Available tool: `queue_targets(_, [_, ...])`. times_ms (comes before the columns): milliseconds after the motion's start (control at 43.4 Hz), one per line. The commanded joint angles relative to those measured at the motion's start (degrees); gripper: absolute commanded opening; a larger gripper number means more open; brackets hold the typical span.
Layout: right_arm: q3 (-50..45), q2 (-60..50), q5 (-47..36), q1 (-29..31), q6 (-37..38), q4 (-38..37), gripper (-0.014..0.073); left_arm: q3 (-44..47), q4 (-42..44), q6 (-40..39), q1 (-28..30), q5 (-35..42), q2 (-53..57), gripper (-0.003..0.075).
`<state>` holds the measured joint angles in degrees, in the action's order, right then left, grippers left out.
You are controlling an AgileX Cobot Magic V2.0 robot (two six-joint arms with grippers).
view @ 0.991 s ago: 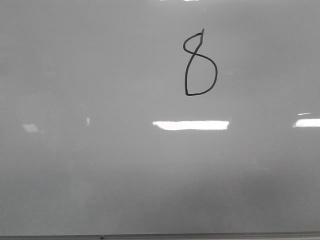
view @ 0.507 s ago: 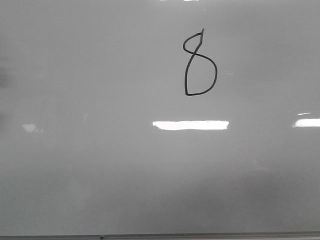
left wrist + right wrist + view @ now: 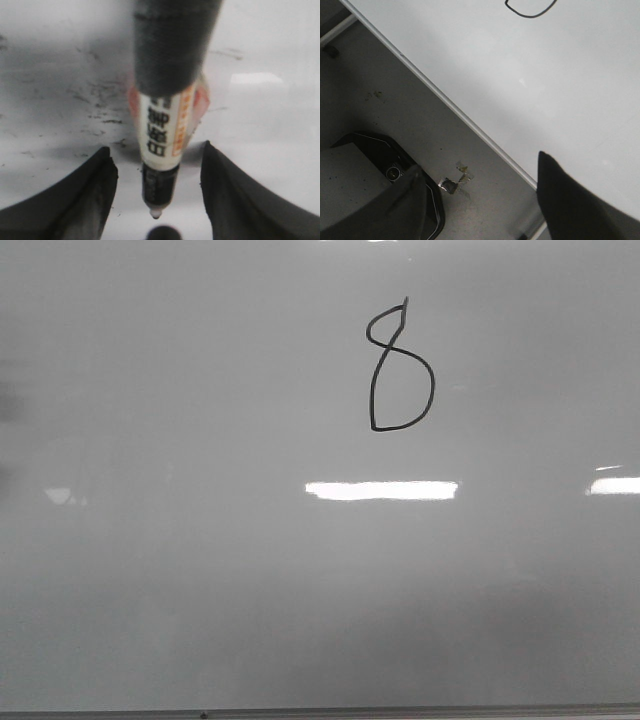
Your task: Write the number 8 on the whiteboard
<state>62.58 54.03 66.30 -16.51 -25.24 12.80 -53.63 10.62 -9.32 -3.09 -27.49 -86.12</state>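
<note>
Your front camera shows the whiteboard filling the frame, its thin grey edge strip running along the near edge. The number 8 sits toward the far edge, a little right of the board's centre. It is one thin black line: a small narrow upper loop over a larger D-shaped lower loop, with a short tail at the top. The line looks closed. Bright rectangular glare patches lie on the board nearer to you than the figure; they are reflections, not marks.

Neither arm appears in your front camera.

Your left gripper is open around a marker, which stands between the two dark fingers. The marker has a dark cap end, a white label with black characters and orange trim, and a pale tip. The surface behind it is pale and carries dark smudges; you cannot tell whether the tip touches it.

Your right gripper stands with its fingers apart and nothing between them. It hangs over the board's metal edge strip, with grey floor and a dark-rimmed object on one side and the board on the other. Part of the figure's lower loop shows in that view.
</note>
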Motion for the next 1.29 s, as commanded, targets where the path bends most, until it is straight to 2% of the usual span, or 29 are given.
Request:
queue_targets(0, [1.68, -1.0, -2.28, 0.35, 7.34, -3.15, 0.0499, -1.91, 1.09, -0.5, 0.08, -0.37, 4.15, 0.0399])
queue_targets(115, [1.68, -2.32, -2.28, 0.35, 17.34, -8.64, 0.0499, -2.55, 1.09, 0.03, 0.08, -5.38, 8.91, 0.0399])
queue_targets(184, [1.48, -3.67, -2.28, 0.35, 20.63, -10.75, 0.0499, -2.95, 1.09, 0.48, 0.08, -9.02, 12.28, 0.0399])
queue_targets(323, [0.19, -7.51, -3.66, 0.35, 21.71, -12.1, 0.0499, -2.84, 0.02, 3.52, -1.29, -17.48, 21.64, 0.0399])
queue_targets(415, [-1.52, -10.39, -4.67, 0.35, 21.71, -12.1, 0.0499, -2.84, -4.29, 7.19, -2.8, -21.01, 28.36, 0.0399])
queue_targets(599, [-5.95, -16.1, -6.46, 0.35, 22.19, -12.21, 0.0499, -1.99, -13.99, 13.48, -6.24, -21.53, 39.91, 0.0399])
queue_targets(807, [-9.52, -20.33, -8.2, 0.35, 22.14, -12.21, 0.0499, -0.69, -14.39, 13.48, -7.38, -21.75, 48.0, 0.0399])
queue_targets(1083, [-9.62, -20.59, -8.26, 0.35, 22.14, -12.21, 0.0498, 0.44, -14.39, 13.48, -7.38, -21.75, 48.48, 0.0399])
queue_targets(1153, [-9.62, -20.59, -8.13, 0.35, 22.14, -12.21, 0.0467, 1.09, -14.39, 13.48, -7.38, -21.26, 48.35, 0.0396])
queue_targets(1268, [-9.62, -20.59, -7.86, 0.35, 22.14, -12.21, 0.0305, 1.97, -14.39, 13.48, -7.38, -21.29, 48.35, 0.0344])
